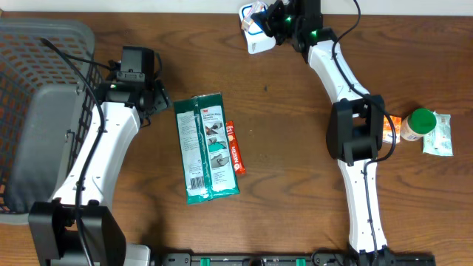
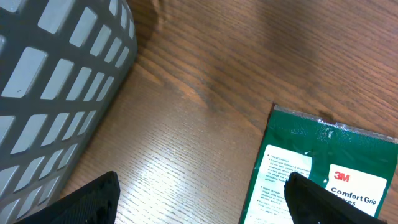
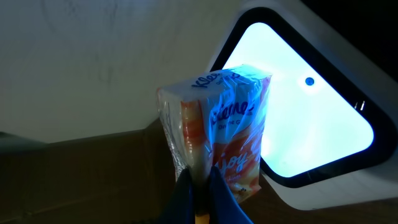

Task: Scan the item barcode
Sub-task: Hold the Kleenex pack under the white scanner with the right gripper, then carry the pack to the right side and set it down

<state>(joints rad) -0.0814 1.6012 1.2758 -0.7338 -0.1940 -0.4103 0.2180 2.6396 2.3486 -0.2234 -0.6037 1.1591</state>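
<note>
My right gripper is shut on the lower edge of a Kleenex tissue pack and holds it upright, close to the scanner's lit window. No barcode shows on the side facing the camera. From overhead, the pack and right gripper are at the table's far edge, just above the white scanner. My left gripper is open and empty above the wood, left of a green 3M package; overhead it is by the package's top left corner.
A grey mesh basket fills the left side, close to the left arm. A red snack bar lies against the green package. A green-capped bottle and another tissue pack sit at the right edge.
</note>
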